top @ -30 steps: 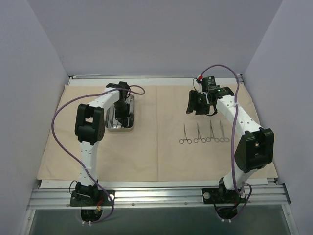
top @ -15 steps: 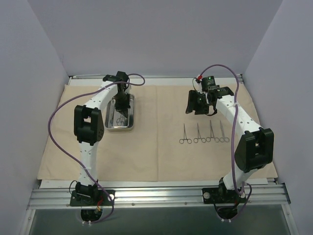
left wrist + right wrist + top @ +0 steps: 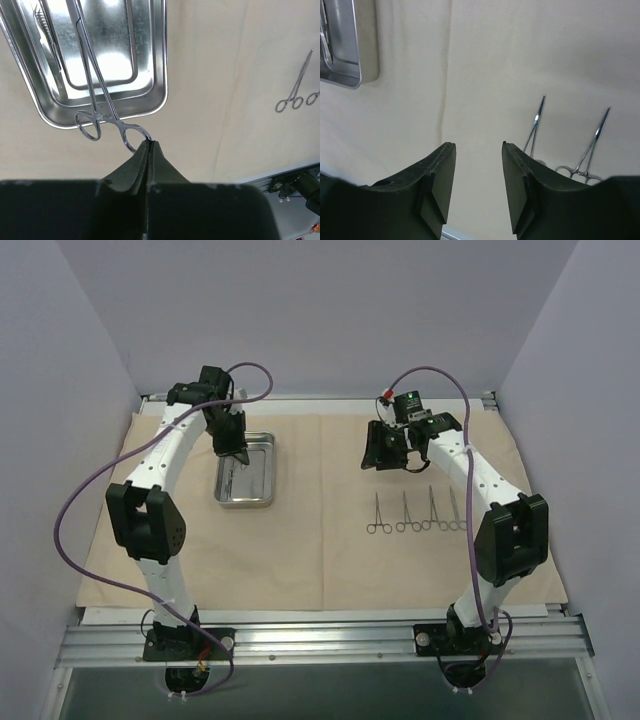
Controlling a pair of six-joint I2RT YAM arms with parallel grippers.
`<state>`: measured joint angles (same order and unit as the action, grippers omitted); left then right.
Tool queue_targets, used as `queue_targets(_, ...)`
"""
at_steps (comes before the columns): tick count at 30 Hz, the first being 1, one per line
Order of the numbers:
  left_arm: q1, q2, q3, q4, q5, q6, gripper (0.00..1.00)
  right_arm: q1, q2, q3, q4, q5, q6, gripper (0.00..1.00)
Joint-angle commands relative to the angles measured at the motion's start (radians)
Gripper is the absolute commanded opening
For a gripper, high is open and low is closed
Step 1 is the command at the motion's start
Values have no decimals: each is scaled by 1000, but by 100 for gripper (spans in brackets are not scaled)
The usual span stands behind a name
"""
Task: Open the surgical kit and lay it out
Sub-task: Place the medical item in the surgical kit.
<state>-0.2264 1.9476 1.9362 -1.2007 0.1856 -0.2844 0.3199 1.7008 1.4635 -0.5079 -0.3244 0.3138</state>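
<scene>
Beige cloth wrap (image 3: 300,560) lies spread flat over the worktop (image 3: 340,614), as it did one second ago, but both arms have moved since then. The left arm has swung its elbow outward to the left, and the left hand (image 3: 230,447) has gone from over the middle of the steel tray (image 3: 245,504) to the far left corner of it. The right arm has shifted a little to the left. The tray is small, shiny and rectangular, and it sits on the left half of the cloth. Four forceps (image 3: 417,515) lie in a neat row on the right half, tips pointing away from the arm bases and ring handles toward them. In the left wrist view the fingers are pressed together, and at their tip they pinch one ring of the held forceps (image 3: 104,117), whose thin shaft reaches over the tray. The right hand (image 3: 477,147) hovers above bare cloth beyond the row, its fingers apart with a clear gap, holding nothing.
</scene>
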Motion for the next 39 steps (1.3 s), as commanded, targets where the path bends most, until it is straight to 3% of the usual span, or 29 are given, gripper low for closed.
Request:
queue_targets(1, 18, -65, -39, 62, 83, -2, 2, 28, 5, 55, -1, -22, 19, 42)
queue_targets(10, 19, -275, -226, 276, 319, -114, 2, 47, 0, 48, 169, -235, 180, 41)
queue_targets(15, 12, -404, -370, 400, 469, -180, 2, 57, -12, 0, 388, -373, 318, 44)
queue_targets(23, -19, -588, -546, 579, 626, -301, 2, 143, 0, -52, 731, -467, 493, 53)
queue_targets(29, -54, -653, -588, 661, 650, -360, 2, 199, 2, -94, 897, -499, 582, 63)
queue_targets(39, -93, -707, -643, 702, 637, -420, 2, 225, 13, -175, 1120, -538, 709, 60)
